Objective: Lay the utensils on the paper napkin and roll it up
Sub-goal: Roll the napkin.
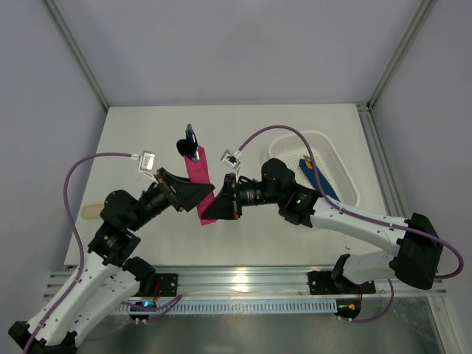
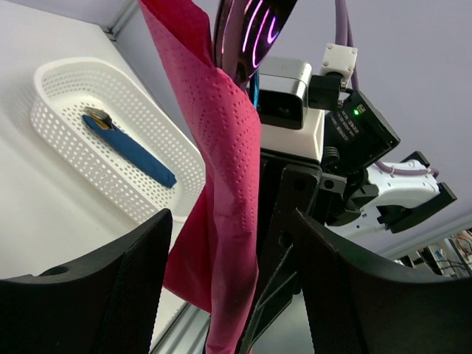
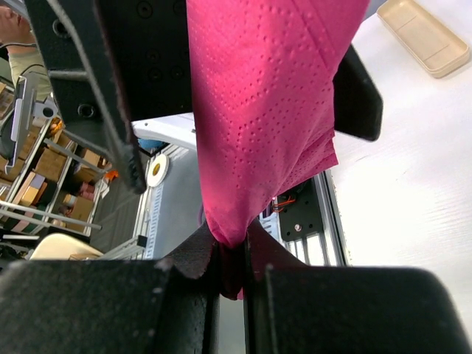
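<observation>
I judge the rolling nearly done: the napkin [image 1: 200, 173] is wrapped in a narrow bundle around the utensils [image 1: 190, 146], held up mid-table between my arms, with dark heads poking out its far end. The wrist cameras show the grips: my right gripper [image 3: 234, 274] is pressed together on the bundle's near end, and my left gripper [image 2: 227, 221] is spread either side of it without clamping. Next, the left must close to tighten the loose fold.

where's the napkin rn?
Top view, mid-table: the rolled napkin is between the left gripper and right gripper, whose jaws pinch its near end; the white basket is to its right.
</observation>
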Controlling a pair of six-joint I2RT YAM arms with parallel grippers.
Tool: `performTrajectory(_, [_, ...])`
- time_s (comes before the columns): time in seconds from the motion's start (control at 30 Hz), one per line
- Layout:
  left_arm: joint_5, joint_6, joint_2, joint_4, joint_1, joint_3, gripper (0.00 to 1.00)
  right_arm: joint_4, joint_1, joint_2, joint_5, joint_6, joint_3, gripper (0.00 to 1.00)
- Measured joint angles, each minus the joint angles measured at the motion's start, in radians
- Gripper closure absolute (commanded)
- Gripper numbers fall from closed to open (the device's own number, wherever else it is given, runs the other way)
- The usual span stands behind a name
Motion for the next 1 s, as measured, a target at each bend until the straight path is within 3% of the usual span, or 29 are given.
performTrajectory(0.8, [0.128, -0.079, 0.093, 0.087, 0.0, -0.021, 0.36, -0.001, -0.002, -0.016, -0.018, 0.0, 0.0, 0.96])
performTrajectory(1.0, [0.035, -0.051, 0.034, -0.006, 0.0, -0.021, 0.27, -0.006, -0.002, -0.017, -0.014, 0.0, 0.0, 0.96])
